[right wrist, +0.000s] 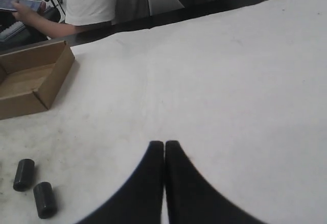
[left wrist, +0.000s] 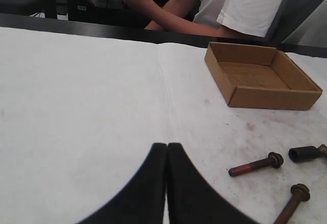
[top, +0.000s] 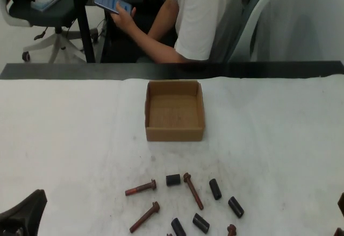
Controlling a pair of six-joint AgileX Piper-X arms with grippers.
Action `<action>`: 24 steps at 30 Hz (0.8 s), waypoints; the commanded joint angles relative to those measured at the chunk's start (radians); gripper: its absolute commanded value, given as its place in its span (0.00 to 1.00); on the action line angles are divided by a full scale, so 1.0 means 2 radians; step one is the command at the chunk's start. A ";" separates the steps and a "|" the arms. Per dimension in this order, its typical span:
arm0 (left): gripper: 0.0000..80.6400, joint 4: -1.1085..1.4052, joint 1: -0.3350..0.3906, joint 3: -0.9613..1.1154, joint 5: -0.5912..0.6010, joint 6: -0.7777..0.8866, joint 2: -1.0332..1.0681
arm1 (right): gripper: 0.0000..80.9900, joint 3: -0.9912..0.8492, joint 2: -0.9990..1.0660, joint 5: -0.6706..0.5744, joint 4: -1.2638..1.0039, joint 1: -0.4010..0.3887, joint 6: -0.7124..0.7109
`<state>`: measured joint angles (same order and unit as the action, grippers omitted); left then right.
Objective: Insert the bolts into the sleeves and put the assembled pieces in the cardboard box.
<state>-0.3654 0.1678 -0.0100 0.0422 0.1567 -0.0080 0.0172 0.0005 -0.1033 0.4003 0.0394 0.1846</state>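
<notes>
Nothing is done yet. The cardboard box (top: pixel 174 134) is empty. The bolts (top: pixel 141 188) and sleeves (top: pixel 173 180) lie apart by the table's (top: pixel 279 139) front edge. The left gripper (left wrist: pixel 167 150) and right gripper (right wrist: pixel 164 147) are closed and hold nothing.

Left tool (left wrist: pixel 166 146) is sitting with both fingers pressed together, tips touching. Right tool (right wrist: pixel 164 145) is showing the same, fingers flush against each other. In the high view, the left arm (top: pixel 24 212) is sitting at the near left corner and the right arm (top: pixel 341 204) at the near right edge.

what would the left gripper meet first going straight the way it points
Likely nothing near: the left gripper points across bare cloth; the cardboard box and bolts lie off to the side.
</notes>
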 commanded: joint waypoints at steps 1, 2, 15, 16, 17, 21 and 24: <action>0.00 0.027 0.001 0.005 -0.001 0.000 0.004 | 0.01 -0.009 0.000 -0.003 -0.027 -0.001 0.002; 0.00 0.044 0.001 0.005 -0.001 0.000 0.004 | 0.01 -0.009 0.000 -0.004 -0.045 -0.001 0.003; 0.00 0.131 0.001 0.022 0.025 0.020 0.101 | 0.01 -0.009 0.040 -0.072 -0.151 -0.001 0.058; 0.00 0.138 0.001 0.034 0.025 0.020 0.124 | 0.01 -0.009 0.054 -0.074 -0.168 -0.001 0.065; 0.00 0.143 0.001 0.055 0.025 0.023 0.148 | 0.01 -0.010 0.069 -0.080 -0.182 -0.001 0.069; 0.00 0.153 0.001 0.141 0.036 0.022 0.250 | 0.01 -0.057 0.144 -0.094 -0.212 -0.004 0.069; 0.00 0.150 0.001 0.218 0.048 0.002 0.330 | 0.01 -0.103 0.211 -0.115 -0.236 -0.004 0.069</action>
<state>-0.0926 0.1678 0.2358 0.1037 0.1977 0.4632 -0.1194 0.3387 -0.2985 -0.0136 0.0333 0.3151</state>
